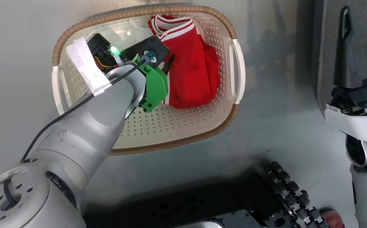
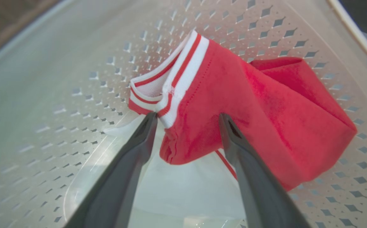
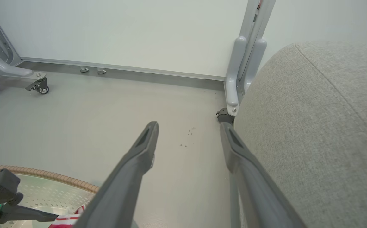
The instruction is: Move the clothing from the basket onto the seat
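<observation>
One limp red white-striped garment (image 2: 259,104) lies at two o'clock in the cream perforated plastic basket (image 2: 76,79); your left claw (image 2: 187,117), wide, hovers over its fold: pinch there.

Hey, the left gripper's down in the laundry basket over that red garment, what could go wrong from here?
1. The left gripper stands open over one fold of the red garment beside its striped band; closing there may catch only a thin edge that slips out on lifting.
2. Its fingertips are still above the garment, but pushing too low could snag a hole in the basket floor or drag the basket.
3. White fabric lies underneath and might be left behind.
</observation>
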### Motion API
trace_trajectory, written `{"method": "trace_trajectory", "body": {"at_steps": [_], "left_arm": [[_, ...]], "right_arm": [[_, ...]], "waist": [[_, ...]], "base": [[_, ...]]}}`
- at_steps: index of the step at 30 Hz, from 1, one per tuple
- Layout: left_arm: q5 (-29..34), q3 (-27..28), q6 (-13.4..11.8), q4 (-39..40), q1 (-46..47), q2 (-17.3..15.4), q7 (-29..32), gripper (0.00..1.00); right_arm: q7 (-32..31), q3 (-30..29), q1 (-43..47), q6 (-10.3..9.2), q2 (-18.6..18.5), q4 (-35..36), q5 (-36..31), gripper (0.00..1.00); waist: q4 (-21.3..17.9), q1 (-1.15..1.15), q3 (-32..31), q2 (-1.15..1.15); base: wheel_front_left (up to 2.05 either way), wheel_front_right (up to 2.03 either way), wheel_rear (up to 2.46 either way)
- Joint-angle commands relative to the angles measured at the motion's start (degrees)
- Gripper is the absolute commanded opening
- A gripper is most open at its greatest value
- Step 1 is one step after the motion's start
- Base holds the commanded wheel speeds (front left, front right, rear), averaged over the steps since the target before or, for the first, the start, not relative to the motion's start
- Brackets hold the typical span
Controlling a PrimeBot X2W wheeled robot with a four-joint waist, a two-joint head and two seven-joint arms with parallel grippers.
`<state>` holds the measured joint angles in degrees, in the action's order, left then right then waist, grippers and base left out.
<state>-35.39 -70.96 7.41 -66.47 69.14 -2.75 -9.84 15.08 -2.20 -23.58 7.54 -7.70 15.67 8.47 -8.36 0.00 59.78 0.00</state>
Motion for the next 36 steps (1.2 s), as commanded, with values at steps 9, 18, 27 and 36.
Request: {"method": "trace_trajectory", "body": {"at_steps": [9,18,27,36], "left_arm": [[-2.98,-2.24,0.08,4.07,0.6,-0.26,3.35,1.0],[0.73,-2.48,0.08,6.55,-0.95,-0.55,7.14,1.0],[4.27,-2.47,0.08,6.71,-3.04,-0.41,8.39,1.0],[8.95,-2.49,-0.13,0.76,0.02,-0.23,1.54,1.0]], "right_arm": [[0.14,0.19,0.59,-0.1,-0.51,1.04,-0.3,1.0],[0.14,0.73,0.65,-0.1,-0.27,0.88,-0.24,1.0],[0.14,0.8,0.55,-0.1,-0.24,0.51,0.16,1.0],[0.14,0.85,1.37,-0.1,-0.46,1.09,0.35,1.0]], "waist": [[-0.46,0.0,1.48,0.0],[-0.68,0.0,2.09,0.0],[-0.71,0.0,2.13,0.0],[-0.84,0.0,2.36,0.0]], "base": [[0.0,0.0,0.0],[0.0,0.0,0.0],[0.0,0.0,0.0],[0.0,0.0,0.0]]}}
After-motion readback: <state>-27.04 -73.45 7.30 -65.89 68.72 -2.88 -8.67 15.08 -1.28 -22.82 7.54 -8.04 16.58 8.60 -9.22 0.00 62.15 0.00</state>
